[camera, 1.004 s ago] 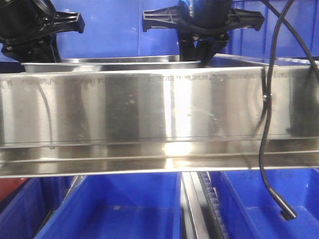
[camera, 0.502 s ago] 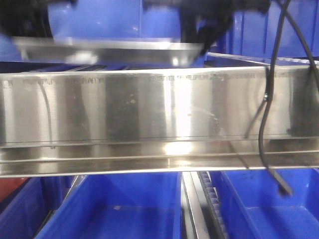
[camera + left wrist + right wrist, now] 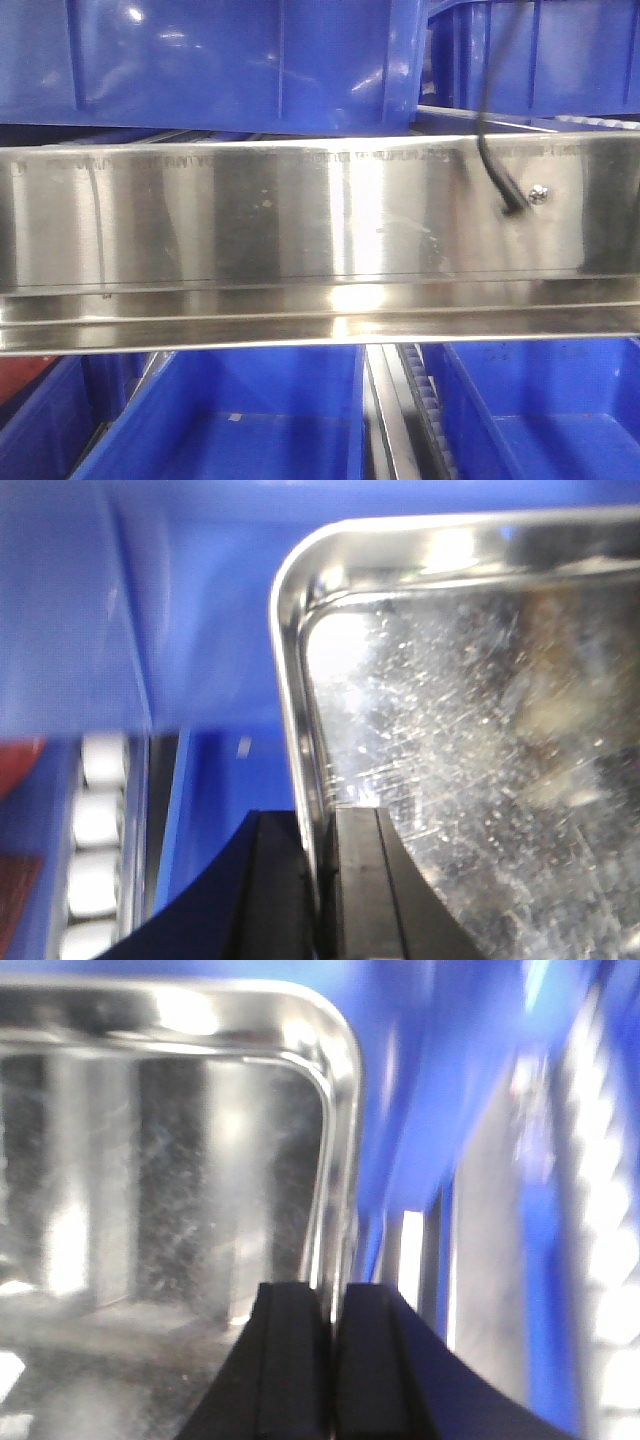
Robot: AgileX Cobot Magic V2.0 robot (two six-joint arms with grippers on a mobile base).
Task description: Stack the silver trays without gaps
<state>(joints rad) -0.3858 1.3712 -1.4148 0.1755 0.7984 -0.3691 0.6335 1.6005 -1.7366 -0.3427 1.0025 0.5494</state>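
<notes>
A silver tray [image 3: 470, 730], scratched and mirror-shiny, fills the left wrist view. Its left rim sits between the fingers of my left gripper [image 3: 318, 880], which is shut on it. The right wrist view shows the same kind of tray [image 3: 150, 1160], with its right rim pinched by my right gripper [image 3: 335, 1360], also shut. Blue plastic lies behind the tray in both wrist views. The front view shows no tray and no gripper.
A long steel shelf rail [image 3: 300, 230] with a screw [image 3: 539, 194] crosses the front view. Blue bins stand above it [image 3: 230, 60] and below it [image 3: 260, 420]. A black cable [image 3: 492, 160] hangs over the rail. White rollers [image 3: 95, 820] run beside the tray's left side.
Both grippers and the tray they hold have risen out of the top of the front view. The black cable swung up with them and now ends beside the screw.
</notes>
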